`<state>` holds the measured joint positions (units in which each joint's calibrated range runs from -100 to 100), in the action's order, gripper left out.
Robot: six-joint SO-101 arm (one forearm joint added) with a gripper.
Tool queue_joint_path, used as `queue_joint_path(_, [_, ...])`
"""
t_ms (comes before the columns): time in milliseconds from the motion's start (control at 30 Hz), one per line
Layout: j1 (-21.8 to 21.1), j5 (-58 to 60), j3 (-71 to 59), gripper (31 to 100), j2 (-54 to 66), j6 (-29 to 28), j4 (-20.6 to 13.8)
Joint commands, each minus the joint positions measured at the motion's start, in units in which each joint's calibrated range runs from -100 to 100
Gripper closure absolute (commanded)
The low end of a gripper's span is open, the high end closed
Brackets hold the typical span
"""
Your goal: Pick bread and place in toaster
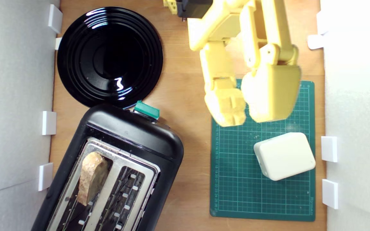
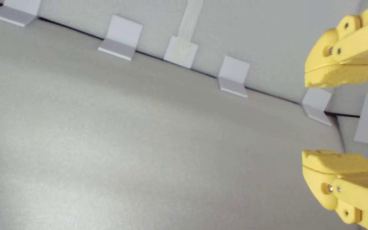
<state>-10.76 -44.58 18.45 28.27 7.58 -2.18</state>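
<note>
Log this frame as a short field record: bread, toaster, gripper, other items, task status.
bread: standing in the toaster slot nearer the exterior view's left
toaster: black, other slot empty, green lever knob
gripper: open, empty, facing white wall panels
other items: black plate, cream block on green mat
task status: bread appears placed

Toaster (image 1: 130, 138): lower end cut off by the exterior view's bottom edge.
Bread (image 1: 92, 178): lower part sunk in a slot, hidden (crust end shows).
Arm (image 1: 236, 41): base cut off at the top edge; gripper (image 2: 335, 118) fingers run past the wrist view's edge, well apart from both.
</note>
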Motion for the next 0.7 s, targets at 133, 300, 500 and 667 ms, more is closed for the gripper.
queue_joint_path(133, [-9.5,0.3,-19.9,52.2,11.7,-6.3,0.3])
queue_joint_path(300, [-11.9,0.5,-33.5,58.5,18.2,-7.3,0.3])
queue_joint_path(500, [-9.7,0.5,-46.6,72.2,26.3,-7.2,0.2])
queue_joint_path(667, [-8.9,0.5,-61.7,77.3,34.2,-6.8,0.2])
